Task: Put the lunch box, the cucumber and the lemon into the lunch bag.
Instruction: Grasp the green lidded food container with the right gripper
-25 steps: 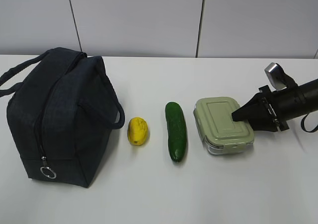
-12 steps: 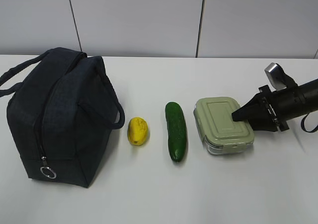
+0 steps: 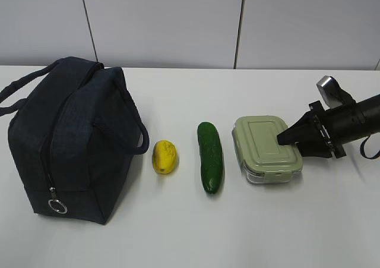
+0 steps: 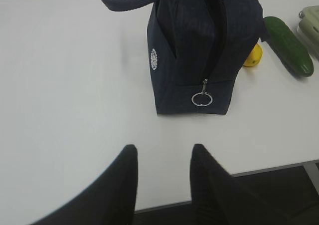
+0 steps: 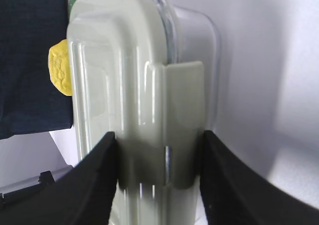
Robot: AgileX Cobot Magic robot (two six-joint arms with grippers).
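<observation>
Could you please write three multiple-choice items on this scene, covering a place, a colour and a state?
1. What lies between the lemon and the lunch box?
A. the cucumber
B. the lunch bag
C. nothing

2. What colour is the lunch box lid?
A. red
B. sage green
C. black

3. How does the right gripper stand?
A. out of sight
B. closed on the lunch box
C. holding the lemon

Answers: 1 A, it sits mid-row in the exterior view. 2 B, pale green in both views. 3 B, its fingers press both sides at the clip.
</observation>
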